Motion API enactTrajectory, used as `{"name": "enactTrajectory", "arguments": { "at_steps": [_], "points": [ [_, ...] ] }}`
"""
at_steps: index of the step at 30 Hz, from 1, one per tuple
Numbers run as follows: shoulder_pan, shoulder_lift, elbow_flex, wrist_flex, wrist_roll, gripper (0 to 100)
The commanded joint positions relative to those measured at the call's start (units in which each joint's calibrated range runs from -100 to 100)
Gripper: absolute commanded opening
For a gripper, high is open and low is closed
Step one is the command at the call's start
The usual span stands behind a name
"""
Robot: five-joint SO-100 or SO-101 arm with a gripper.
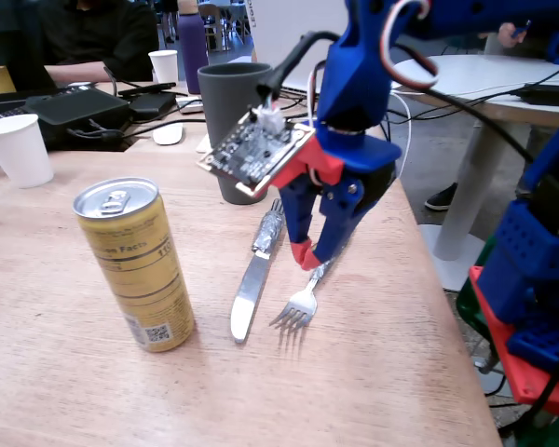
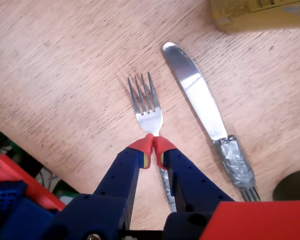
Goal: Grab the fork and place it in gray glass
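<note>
Gripping the fork (image 2: 149,116) by its neck beside the knife (image 2: 200,100), the pincer (image 2: 153,147) risked letting it swivel.

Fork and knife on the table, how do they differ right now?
The fork ends in four tines; the knife ends in one smooth rounded blade. The fork is pinched at its neck by the end effector; the knife lies free beside it. The knife looks longer. Both are silver and point roughly the same way.
</note>
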Motion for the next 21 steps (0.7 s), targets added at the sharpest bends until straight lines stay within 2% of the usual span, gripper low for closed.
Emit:
{"name": "enactTrajectory", "arguments": {
  "at_steps": [1, 4, 10, 15, 18, 21],
  "points": [
    [0.6, 2.3, -0.5, -2.1, 0.3, 0],
    [0.9, 2.3, 0.1, -2.3, 0.3, 0],
    [10.6, 1.3, 7.0, -2.6, 3.5, 0],
    [10.8, -2.7, 17.0, -15.4, 3.5, 0],
    [12.3, -3.2, 17.8, -15.8, 3.0, 0],
    [19.0, -3.3, 17.8, -15.8, 3.5, 0]
  ]
}}
